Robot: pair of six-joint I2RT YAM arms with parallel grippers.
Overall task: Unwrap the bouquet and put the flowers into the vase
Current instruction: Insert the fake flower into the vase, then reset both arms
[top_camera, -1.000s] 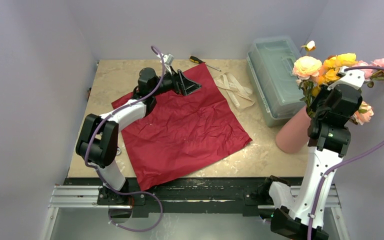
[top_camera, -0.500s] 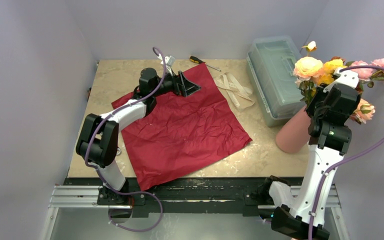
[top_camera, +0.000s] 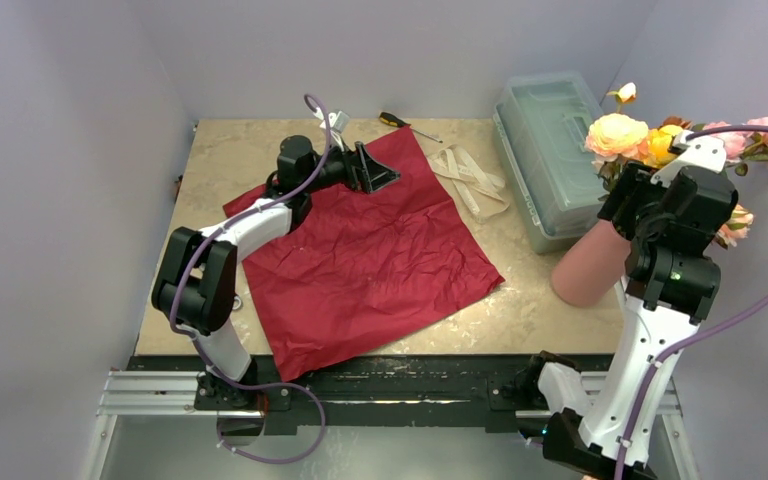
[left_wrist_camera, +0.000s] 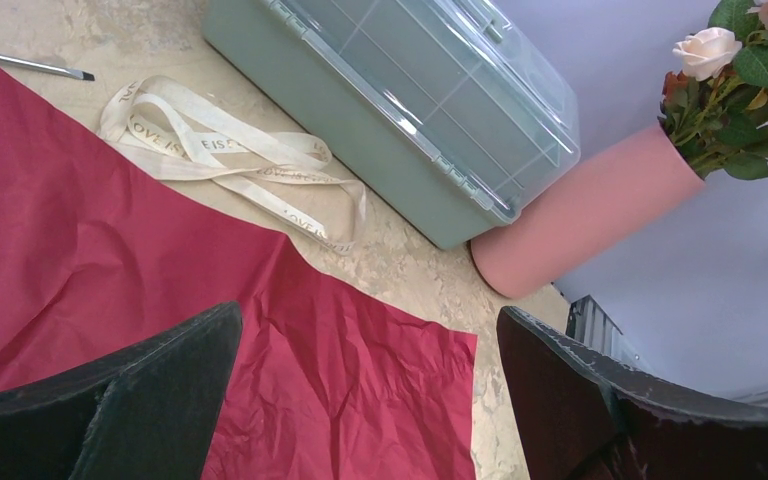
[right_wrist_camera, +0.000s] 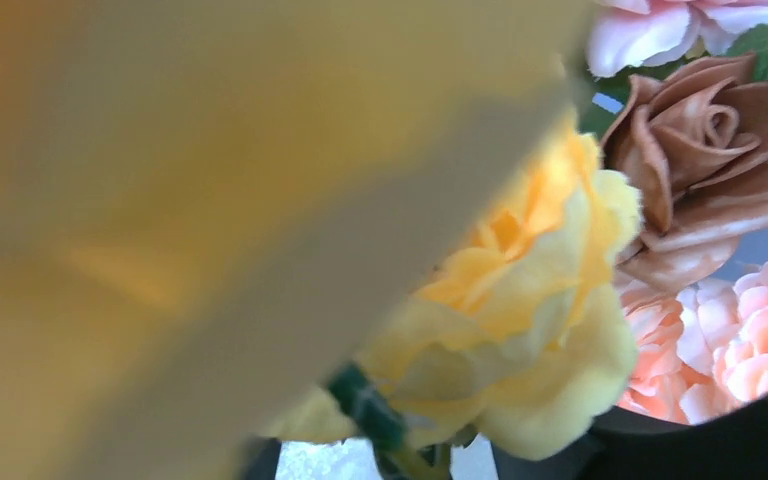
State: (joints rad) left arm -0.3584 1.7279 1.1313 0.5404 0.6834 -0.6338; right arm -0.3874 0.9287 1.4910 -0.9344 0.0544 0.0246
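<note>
Artificial pink, yellow and orange flowers (top_camera: 615, 133) stood in the salmon-pink matte cylinder vase (top_camera: 582, 268) (seemingly only withdrawal left). The left gripper (left_wrist_camera: 368, 325) had its jaws spread; the right gripper (top_camera: 620, 190) was opening.

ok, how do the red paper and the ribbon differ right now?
The red paper is a wide crinkled sheet, spread flat; the ribbon is a narrow cream strip in loose loops. The paper is plain; the ribbon carries printed lettering. The paper fills mid-table; the ribbon lies by the plastic box. Both lie on the table, off the flowers.
</note>
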